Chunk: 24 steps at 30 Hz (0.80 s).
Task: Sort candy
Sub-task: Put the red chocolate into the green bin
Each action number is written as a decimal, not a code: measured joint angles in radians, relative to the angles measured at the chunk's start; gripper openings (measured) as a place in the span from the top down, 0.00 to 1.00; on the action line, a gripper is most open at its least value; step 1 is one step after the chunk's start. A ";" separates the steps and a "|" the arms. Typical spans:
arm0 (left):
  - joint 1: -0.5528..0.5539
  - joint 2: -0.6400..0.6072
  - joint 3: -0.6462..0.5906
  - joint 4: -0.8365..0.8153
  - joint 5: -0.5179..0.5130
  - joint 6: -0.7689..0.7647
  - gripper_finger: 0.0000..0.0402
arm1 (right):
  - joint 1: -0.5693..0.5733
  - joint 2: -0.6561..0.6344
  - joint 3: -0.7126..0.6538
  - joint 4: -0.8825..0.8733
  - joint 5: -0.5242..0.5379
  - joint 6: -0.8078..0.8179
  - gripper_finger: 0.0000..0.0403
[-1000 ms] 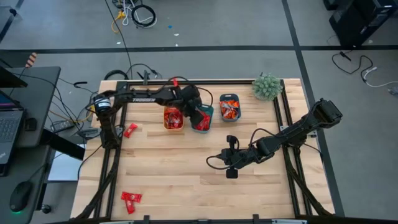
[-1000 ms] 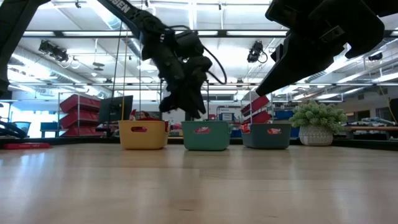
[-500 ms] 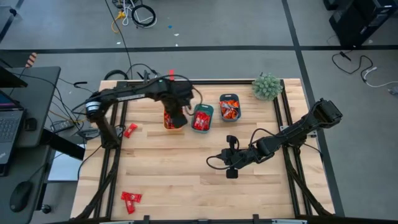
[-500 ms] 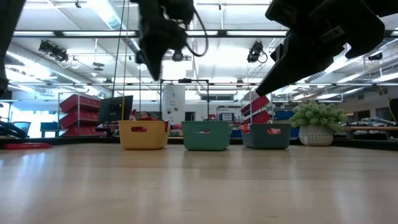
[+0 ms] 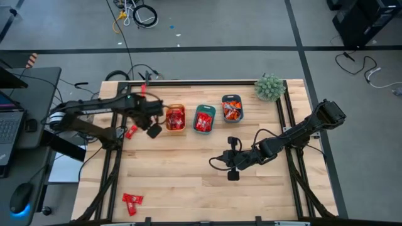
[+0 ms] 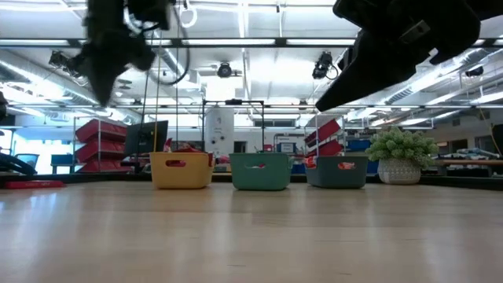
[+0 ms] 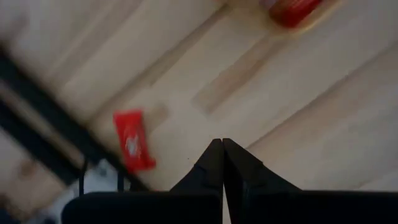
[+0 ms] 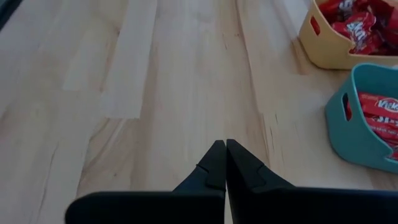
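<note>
most of the candy is already sorted, as far as you can judge from above. take the yellow-orange bin (image 5: 175,118) as your landmark. it is full of red candy (image 5: 175,117). the middle teal bin (image 5: 204,118) stands just beside it, and the second teal bin (image 5: 232,108) is one place further on the same side; both hold wrapped pieces too.

what is left is small. one loose red candy (image 5: 130,131) lies on the wooden table (image 5: 188,182) on the other side of the yellow-orange bin, near the table's dark frame. a small group of red pieces (image 5: 132,200) lies well apart from the bin, at the near corner on that same side. i think these are the last ones to sort.

the left gripper (image 5: 152,130) hangs between the yellow-orange bin and the loose candy. its fingers are pressed together and hold nothing, so this candy looks like your next pick. the right gripper (image 5: 233,174) waits over bare wood, well apart from the bin on the teal bins' side, with fingers also closed and empty.

some things you cannot read well. the left wrist view is smeared. in the low view the bin walls hide their contents, and both arms are cut off at the picture's edge. how many pieces make the corner group, i cannot tell.
</note>
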 joint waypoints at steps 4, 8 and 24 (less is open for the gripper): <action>0.001 -0.061 -0.133 -0.005 0.000 -0.112 0.99 | -0.002 0.000 0.000 0.031 0.000 -0.009 1.00; 0.001 -0.059 -0.226 -0.003 -0.004 -0.121 0.94 | -0.002 0.000 0.000 0.046 -0.004 -0.032 1.00; 0.077 0.039 -0.374 0.122 -0.175 -0.062 0.58 | -0.008 0.000 0.000 0.047 -0.076 -0.061 1.00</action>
